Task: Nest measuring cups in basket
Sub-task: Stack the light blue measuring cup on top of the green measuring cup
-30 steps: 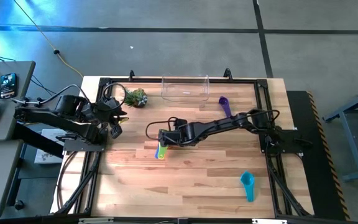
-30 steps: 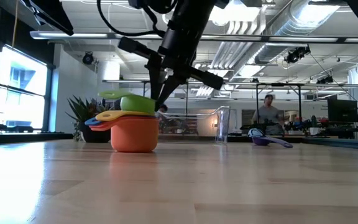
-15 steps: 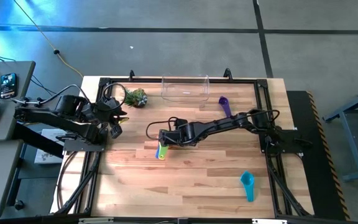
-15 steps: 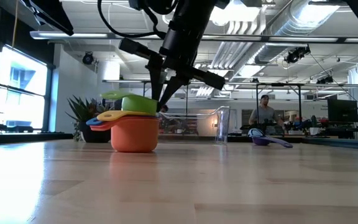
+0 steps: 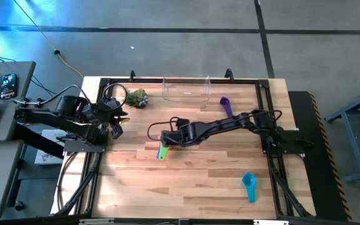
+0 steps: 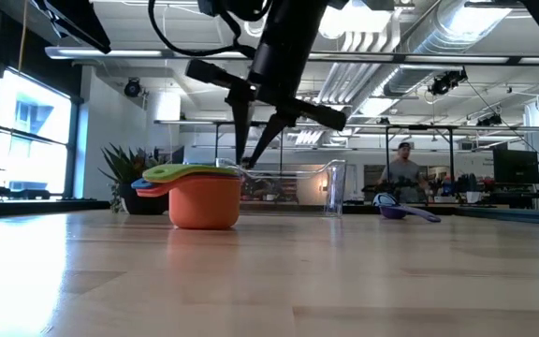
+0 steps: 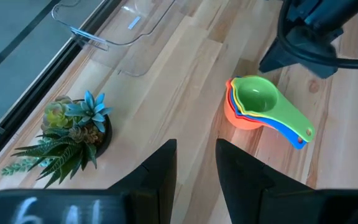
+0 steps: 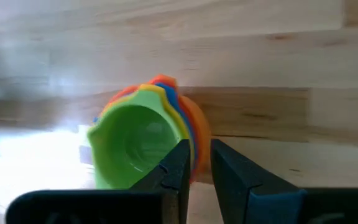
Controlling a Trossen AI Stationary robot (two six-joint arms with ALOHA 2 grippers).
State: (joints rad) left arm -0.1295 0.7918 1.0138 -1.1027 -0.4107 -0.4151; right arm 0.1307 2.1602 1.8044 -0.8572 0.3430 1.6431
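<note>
A stack of nested measuring cups (image 5: pixel 162 152) stands on the table left of centre: orange outermost, then yellow and blue, with the green cup (image 7: pixel 258 96) on top and level. It also shows in the low view (image 6: pixel 202 197). My right gripper (image 6: pixel 246 165) points down at the stack's right rim, its fingers a narrow gap apart (image 8: pixel 201 168). A purple cup (image 5: pixel 225 105) lies near the clear basket (image 5: pixel 186 89) at the far edge. A teal cup (image 5: pixel 249 185) lies near right. My left gripper (image 7: pixel 196 168) is open and empty at the table's left edge. My right gripper comes from above, its fingertips (image 6: pixel 251 154) at the right rim of the green cup (image 8: pixel 166 146). I cannot tell whether they touch the rim. The green cup rests in the stack, which stands on the table.
A small spiky potted plant (image 5: pixel 137 97) stands at the far left, beside the basket. Bare wood lies in the near half of the table between the stack and the teal cup. A person (image 6: pixel 403 170) shows in the room beyond the table.
The green cup was tipped up above the stack, its handle raised. It has dropped down into the stack and now sits level in it. My right gripper has stayed at the stack's right rim.
</note>
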